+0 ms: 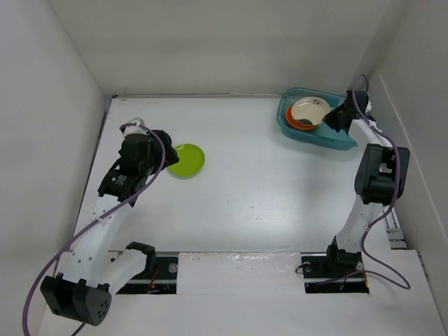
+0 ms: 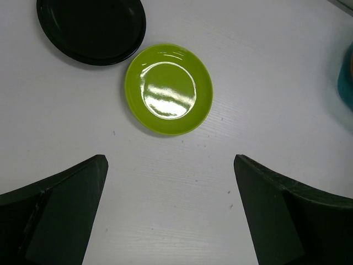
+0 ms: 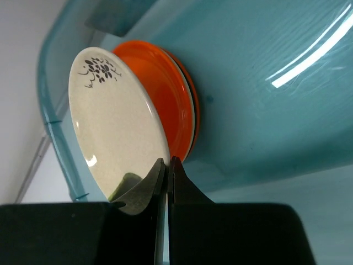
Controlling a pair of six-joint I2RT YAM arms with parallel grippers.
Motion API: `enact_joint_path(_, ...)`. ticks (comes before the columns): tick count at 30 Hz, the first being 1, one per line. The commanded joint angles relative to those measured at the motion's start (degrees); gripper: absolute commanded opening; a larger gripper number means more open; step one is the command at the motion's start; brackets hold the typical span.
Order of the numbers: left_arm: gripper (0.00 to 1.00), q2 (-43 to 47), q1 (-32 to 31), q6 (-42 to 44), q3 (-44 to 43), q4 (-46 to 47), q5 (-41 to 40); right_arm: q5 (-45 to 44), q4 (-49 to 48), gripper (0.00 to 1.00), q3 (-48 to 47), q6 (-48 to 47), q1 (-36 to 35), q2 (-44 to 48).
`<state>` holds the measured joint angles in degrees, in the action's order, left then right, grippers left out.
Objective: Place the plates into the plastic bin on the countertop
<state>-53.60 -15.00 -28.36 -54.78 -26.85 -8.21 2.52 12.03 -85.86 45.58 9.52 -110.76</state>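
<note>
The teal plastic bin (image 1: 336, 138) stands at the back right of the white countertop (image 1: 252, 203). My right gripper (image 1: 334, 117) is shut on the rim of a cream plate (image 1: 310, 110), holding it tilted inside the bin over an orange plate (image 1: 299, 125). The right wrist view shows the gripper (image 3: 167, 163) pinching the cream plate (image 3: 113, 127) against the orange plate (image 3: 174, 105), with more plate edges stacked behind it. My left gripper (image 1: 166, 152) is open and empty, hovering just before the lime green plate (image 2: 168, 88). A black plate (image 2: 91, 27) lies beside the green one.
White walls close in the countertop on the left, back and right. The bin's wall (image 3: 276, 110) fills most of the right wrist view. The bin's edge (image 2: 346, 77) shows at the far right of the left wrist view.
</note>
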Motion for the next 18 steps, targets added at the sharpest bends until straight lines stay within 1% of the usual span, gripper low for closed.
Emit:
enact_joint_path(1,1.00,-0.18,0.06,0.15,-0.59,0.84,-0.85,2.66,-3.24,0.00,-3.69,-0.76,-1.26,-1.29)
enact_joint_path(5,1.00,-0.18,0.06,0.15,-0.59,0.84,-0.85,2.66,-3.24,0.00,-5.88,-0.76,-1.26,-3.76)
enact_joint_path(6,1.00,-0.18,0.06,0.15,-0.59,0.84,-0.85,2.14,-2.63,0.04,-5.89,-0.76,-1.26,-3.76)
enact_joint_path(7,1.00,-0.18,0.06,0.15,-0.59,0.84,-0.85,1.61,-2.63,0.26,-5.89,-0.76,-1.26,-3.76)
enact_joint_path(8,1.00,-0.18,0.06,0.15,-0.59,0.84,-0.85,1.61,-2.63,0.45,-5.11,-0.76,-1.26,-2.72)
enact_joint_path(9,1.00,-0.18,0.06,0.15,-0.59,0.84,-0.32,-0.13,-2.63,0.60,-4.58,-0.76,-1.26,-1.84)
enact_joint_path(10,1.00,-0.71,0.06,0.15,-0.59,0.84,-0.32,-0.85,-2.63,0.66,-3.44,-0.76,-1.26,0.61)
enact_joint_path(11,1.00,-0.71,0.06,0.15,-0.59,0.84,-0.32,-1.64,-2.63,0.76,-2.74,-1.28,-2.13,2.20)
enact_joint_path(12,1.00,-0.71,0.06,0.15,-0.59,0.84,-0.32,-3.99,-2.63,0.78,-2.03,-1.89,-3.53,3.96)
enact_joint_path(15,1.00,-0.71,0.06,0.15,-0.59,0.84,-0.32,-5.77,-4.47,0.94,1.31,-4.09,-7.74,12.30)
enact_joint_path(16,1.00,-0.71,0.06,0.15,-0.59,0.84,-0.32,-5.78,-5.00,0.94,1.31,-5.06,-11.94,13.98)
enact_joint_path(17,1.00,-1.23,0.06,-0.38,-0.59,0.84,-0.32,-3.69,-6.13,0.94,2.88,-6.11,-14.42,16.25)
enact_joint_path(18,1.00,-1.24,0.06,-0.38,-0.59,0.84,-1.10,-1.40,-6.93,0.94,3.51,-8.21,-17.05,16.28)
